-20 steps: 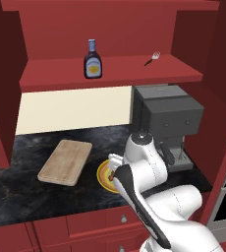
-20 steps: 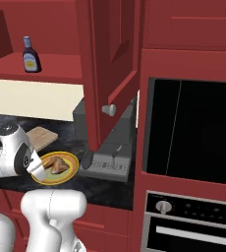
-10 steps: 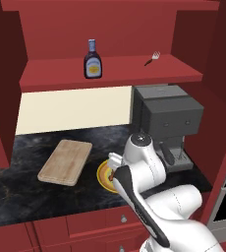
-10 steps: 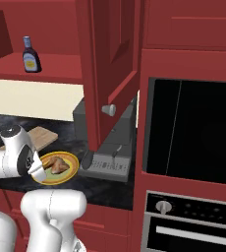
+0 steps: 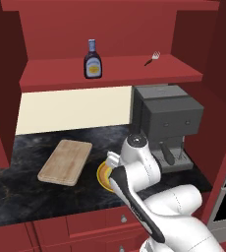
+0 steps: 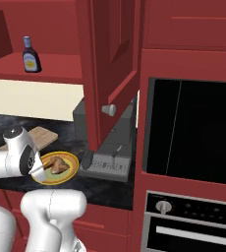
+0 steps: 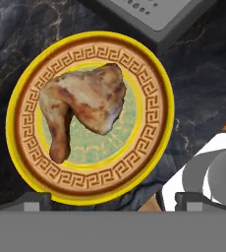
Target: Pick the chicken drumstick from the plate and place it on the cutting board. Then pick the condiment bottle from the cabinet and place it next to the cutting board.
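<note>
The chicken drumstick (image 7: 83,106) lies golden-brown in the middle of the plate (image 7: 154,98), its tapered end toward the lower left of the hand view. My gripper (image 7: 115,201) hovers straight above the plate, open, with its fingertips (image 7: 36,199) wide apart and nothing between them. From the right base view the drumstick (image 6: 56,166) and plate (image 6: 71,171) sit just beside my wrist. The cutting board (image 5: 66,161) lies left of the plate (image 5: 101,174) on the dark counter. The condiment bottle (image 5: 92,60) stands upright on the cabinet shelf (image 5: 120,73).
A grey coffee machine (image 5: 169,123) stands right of the plate. A small fork (image 5: 153,57) lies on the shelf to the bottle's right. An open red cabinet door (image 6: 110,64) hangs over the machine, and a black oven (image 6: 193,133) is at the far right.
</note>
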You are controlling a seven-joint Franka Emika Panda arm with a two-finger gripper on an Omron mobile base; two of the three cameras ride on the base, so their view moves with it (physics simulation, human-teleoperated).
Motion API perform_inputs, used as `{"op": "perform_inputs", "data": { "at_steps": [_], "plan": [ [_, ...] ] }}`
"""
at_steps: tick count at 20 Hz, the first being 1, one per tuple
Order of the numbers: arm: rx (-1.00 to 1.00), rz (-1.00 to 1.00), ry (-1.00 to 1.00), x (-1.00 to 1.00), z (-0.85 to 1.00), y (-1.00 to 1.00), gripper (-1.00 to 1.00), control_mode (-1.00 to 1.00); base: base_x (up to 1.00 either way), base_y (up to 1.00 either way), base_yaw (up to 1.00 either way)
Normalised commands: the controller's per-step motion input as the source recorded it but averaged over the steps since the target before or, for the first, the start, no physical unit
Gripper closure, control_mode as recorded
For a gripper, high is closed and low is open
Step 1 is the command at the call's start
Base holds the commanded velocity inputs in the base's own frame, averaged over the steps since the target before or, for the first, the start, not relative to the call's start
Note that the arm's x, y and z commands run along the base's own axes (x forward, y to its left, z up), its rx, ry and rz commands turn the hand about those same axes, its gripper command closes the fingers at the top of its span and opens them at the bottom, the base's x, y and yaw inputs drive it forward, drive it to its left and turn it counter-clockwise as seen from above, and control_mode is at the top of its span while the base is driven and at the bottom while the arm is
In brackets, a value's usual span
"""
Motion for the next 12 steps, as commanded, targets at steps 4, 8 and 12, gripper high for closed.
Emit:
{"op": "perform_inputs", "data": {
  "at_steps": [4,8,12],
  "plan": [
    [0.02,-0.05,0.0,0.16,-0.17,0.16,-1.0,-1.0,0.0,0.0,0.0],
    [0.03,-0.04,0.0,0.18,-0.17,0.12,-1.0,-1.0,0.0,0.0,0.0],
    [0.01,-0.02,0.0,0.2,-0.14,0.0,-1.0,-1.0,0.0,0.0,0.0]
  ]
}}
